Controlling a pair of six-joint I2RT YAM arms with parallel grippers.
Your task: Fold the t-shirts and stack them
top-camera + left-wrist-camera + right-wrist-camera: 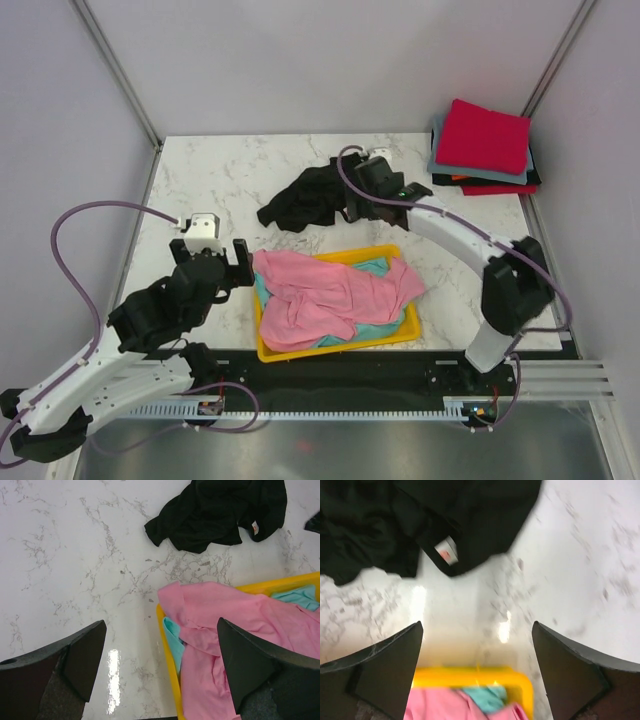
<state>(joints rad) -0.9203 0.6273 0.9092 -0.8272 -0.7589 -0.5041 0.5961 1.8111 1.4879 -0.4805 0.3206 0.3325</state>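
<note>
A crumpled black t-shirt [305,200] [220,510] [420,515] lies on the marble table, its white neck label [446,550] showing. A pink t-shirt [330,295] [225,615] is heaped over a teal one [375,268] [172,640] in the yellow tray [330,348] [167,650]. My left gripper [212,253] [161,622] hangs open above the tray's left rim, holding nothing. My right gripper [358,205] [477,624] is open beside the black shirt's right edge, over bare table between that shirt and the tray [470,677]. Nothing sits between its fingers.
A stack of folded t-shirts [482,140], red on top with grey below, rests at the back right corner. White walls and metal frame posts enclose the table. Both arm bases stand on the rail at the near edge.
</note>
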